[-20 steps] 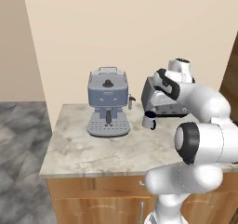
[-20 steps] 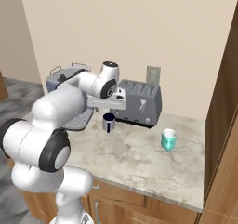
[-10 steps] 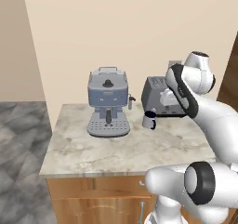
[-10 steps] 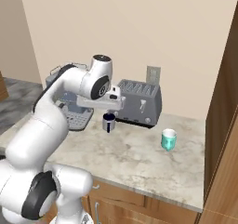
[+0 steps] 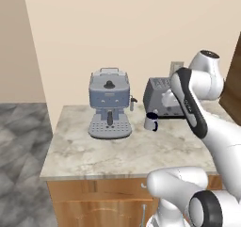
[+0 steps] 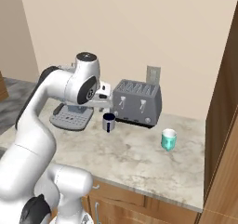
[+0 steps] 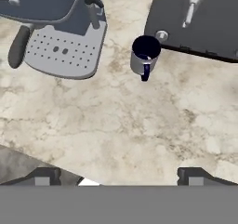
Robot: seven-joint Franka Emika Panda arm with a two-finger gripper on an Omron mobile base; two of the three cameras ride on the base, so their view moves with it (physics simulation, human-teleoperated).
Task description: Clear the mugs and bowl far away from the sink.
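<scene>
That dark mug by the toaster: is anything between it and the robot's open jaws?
Nothing visible. In the hand view the dark mug stands alone on bare counter between the coffee machine and toaster, with the gripper open above it.

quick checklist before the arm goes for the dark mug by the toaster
1. Tool open and empty: ok; its fingertips stand wide apart with nothing between them.
2. Dark mug upright and free-standing: ok; it stands on the counter with its handle toward the hand camera.
3. Room around the mug: not ok for a careless approach; the toaster stands close behind it and the coffee machine is on its other side.
4. Tool lined up over the mug: not ok; in the hand view the mug sits high, away from the fingertips.
5. Teal mug out of the way: ok; it stands apart, further along the counter.
</scene>
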